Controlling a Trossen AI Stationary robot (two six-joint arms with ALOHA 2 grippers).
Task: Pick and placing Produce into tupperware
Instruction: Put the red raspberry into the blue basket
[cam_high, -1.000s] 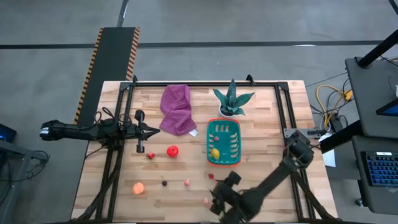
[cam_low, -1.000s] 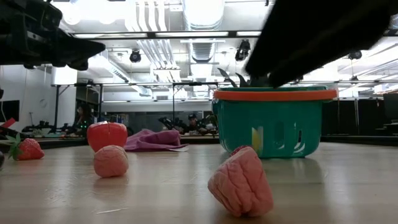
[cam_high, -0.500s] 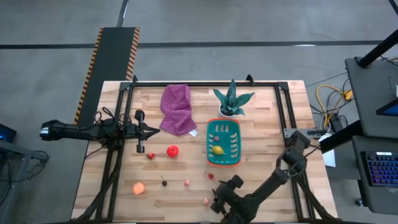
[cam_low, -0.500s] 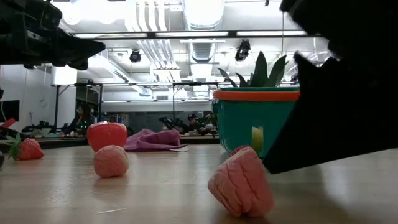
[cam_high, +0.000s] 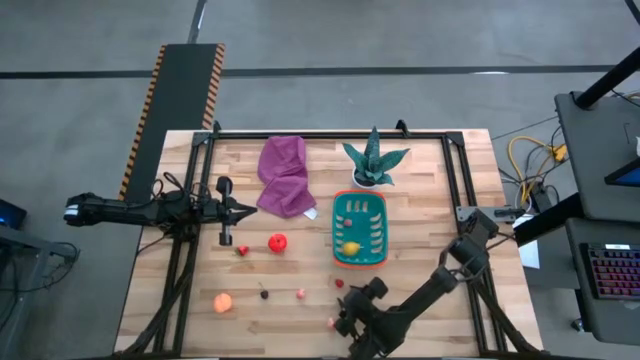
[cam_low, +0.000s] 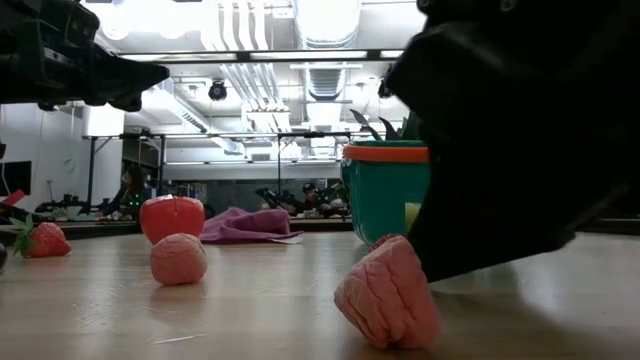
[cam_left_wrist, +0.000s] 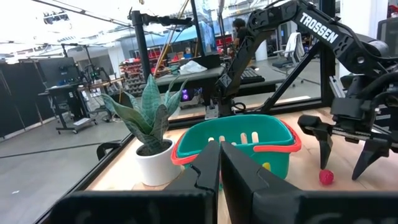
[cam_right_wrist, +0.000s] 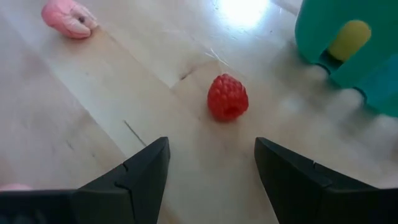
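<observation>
The teal basket (cam_high: 360, 230) with an orange rim stands right of the table's centre, and a yellow lemon (cam_high: 350, 247) lies in it. A red fruit (cam_high: 277, 241), a strawberry (cam_high: 242, 250), an orange ball (cam_high: 222, 302), a dark piece (cam_high: 264, 294), a pink piece (cam_high: 300, 293) and a red raspberry (cam_high: 340, 283) lie on the table. My right gripper (cam_right_wrist: 211, 162) is open and empty. It sits low near the table's near edge (cam_high: 348, 310), just short of the raspberry (cam_right_wrist: 227, 98). My left gripper (cam_left_wrist: 219, 163) is shut and empty, and waits at the table's left (cam_high: 245, 208).
A purple cloth (cam_high: 285, 175) and a spiky green plant in a white pot (cam_high: 372, 165) stand at the far side. A second pink piece (cam_high: 331, 323) lies beside my right gripper, close to the near edge. Black frame rails run along the table's left and right sides.
My right arm has come down toward the table near its near edge. In the low view it now covers most of the basket. Its fingers stay open. The lemon has rolled a little in the basket; the other fruits and the basket have not moved.
</observation>
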